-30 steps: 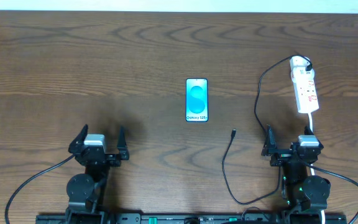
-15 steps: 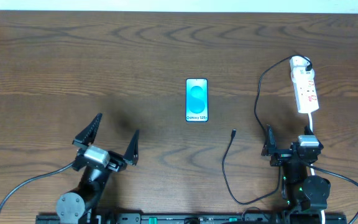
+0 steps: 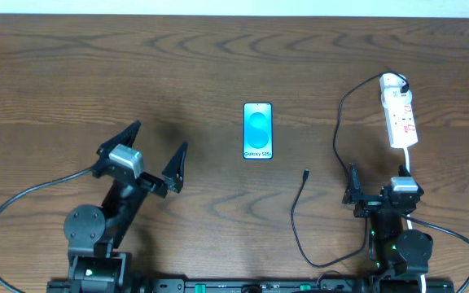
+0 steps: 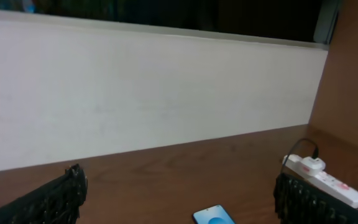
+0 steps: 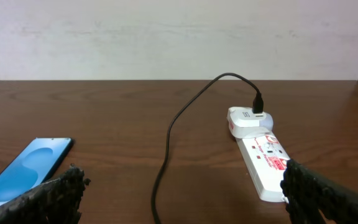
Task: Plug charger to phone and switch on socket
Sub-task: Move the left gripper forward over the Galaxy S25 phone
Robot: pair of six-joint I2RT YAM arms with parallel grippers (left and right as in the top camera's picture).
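The phone lies flat at the table's middle, its blue screen up, and also shows in both wrist views. The charger's thin black cable ends in a small plug tip lying loose to the right of the phone. Its other end enters a white block at the far end of the socket strip. My left gripper hangs open, left of the phone. My right gripper stands open and empty just short of the strip.
The strip's thick white cord runs back beside my right arm. The black cable loops across the table between the phone and the strip. A pale wall rises at the table's far edge.
My left arm has lifted and swung forward and rightward toward the phone, jaws staying open. The right arm, phone, cable and strip have not moved.
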